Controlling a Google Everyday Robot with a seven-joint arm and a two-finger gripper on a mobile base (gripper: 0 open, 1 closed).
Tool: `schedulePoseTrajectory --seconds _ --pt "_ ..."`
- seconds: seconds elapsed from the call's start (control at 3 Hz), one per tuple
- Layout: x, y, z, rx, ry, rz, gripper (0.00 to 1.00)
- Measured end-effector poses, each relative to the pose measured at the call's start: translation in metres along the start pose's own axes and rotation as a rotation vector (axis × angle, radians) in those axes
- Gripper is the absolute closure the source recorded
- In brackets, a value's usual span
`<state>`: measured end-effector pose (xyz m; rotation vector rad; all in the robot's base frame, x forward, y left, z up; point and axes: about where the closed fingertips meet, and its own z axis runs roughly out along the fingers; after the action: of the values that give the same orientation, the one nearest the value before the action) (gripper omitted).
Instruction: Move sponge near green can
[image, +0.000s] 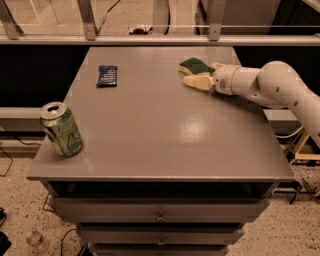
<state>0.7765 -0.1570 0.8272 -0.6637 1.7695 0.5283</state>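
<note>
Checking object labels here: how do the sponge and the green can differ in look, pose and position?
The sponge lies low and flat, dark green on top; the green can stands taller, light green with a silver top. The sponge is at the table's far right, the green can at its near left corner. The gripper is at the sponge, far from the green can. Both rest on the table.

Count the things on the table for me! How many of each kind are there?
Sponges: 1, the sponge at the far right, with the gripper right at it.
Cans: 1, the green can near the front left corner.
Packets: 1, the dark blue packet at the far left.
Total: 3 things on the table.
</note>
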Motion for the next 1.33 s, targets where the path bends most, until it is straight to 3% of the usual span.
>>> schedulePoseTrajectory --seconds 0.33,0.67,1.33 --pt "0.0002 0.0022 0.0027 -0.005 0.001 0.0 0.65" --pt "-0.0002 0.0024 0.0028 -0.005 0.001 0.0 0.96" --pt "-0.0011 0.0025 0.0026 -0.005 0.001 0.0 1.0"
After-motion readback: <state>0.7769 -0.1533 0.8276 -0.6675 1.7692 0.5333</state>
